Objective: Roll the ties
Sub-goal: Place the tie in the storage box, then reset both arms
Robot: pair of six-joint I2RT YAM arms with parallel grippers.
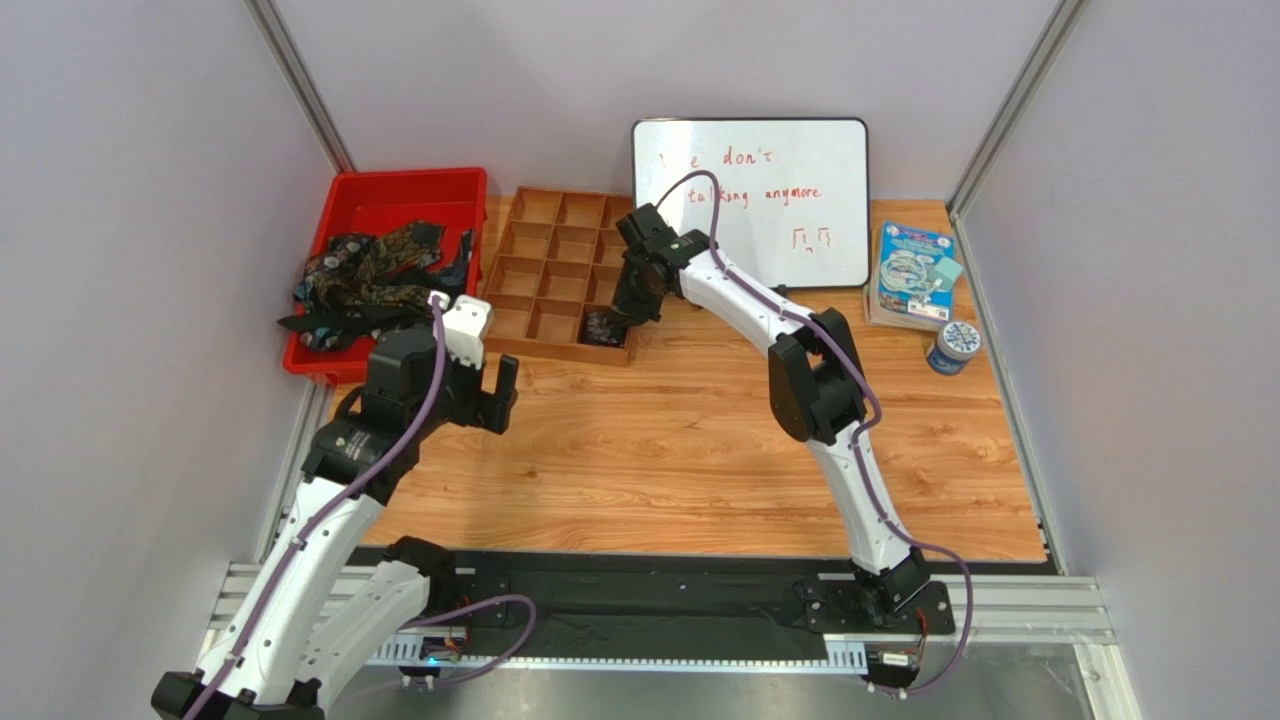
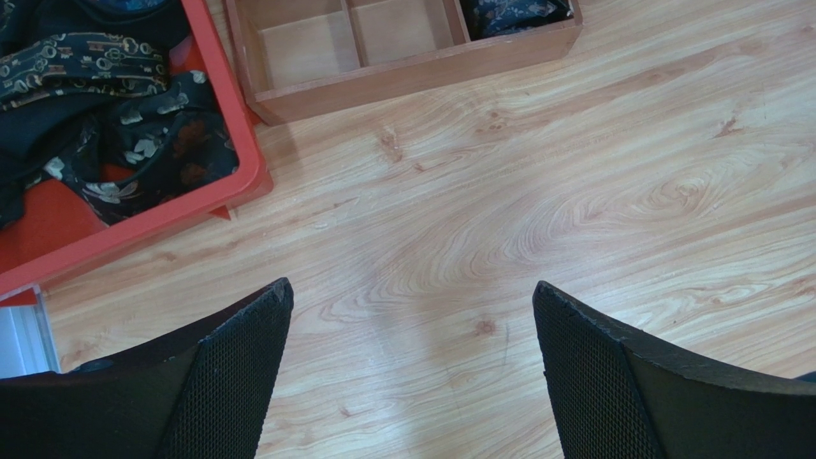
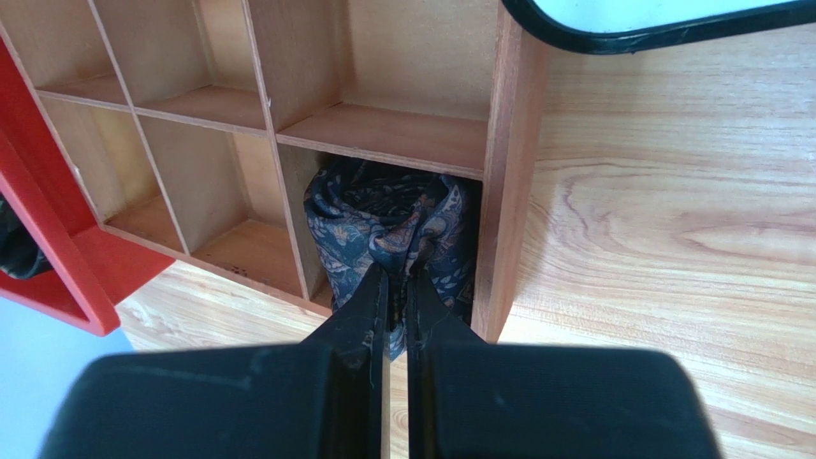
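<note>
Risk: tie [image 3: 383,220] could be unrolled if snagged on withdrawal | right jaws pinched on it | left jaws wide

Worktop [image 1: 676,450]: wooden, carrying everything below.
Red bin [image 1: 394,191]: sitting at the far left corner.
Ties [image 1: 368,275]: lying tangled in a dark pile in the bin, one end spilling over its left rim.
Divided wooden tray [image 1: 544,279]: lying just right of the bin.
Dark tie [image 1: 604,326]: sitting in the tray's near right compartment.
Right tool [image 1: 615,312]: reaching down onto that tie; its finger gap is not showing at this size.
Left tool [image 1: 484,405]: hanging over bare wood near the bin's near corner, fingers standing apart.
Whiteboard [image 1: 781,158]: lying right of the tray, bearing red handwriting.
Blue box [image 1: 914,273]: lying right of the whiteboard.
Round tin [image 1: 954,347]: standing just in front of the box.
</note>
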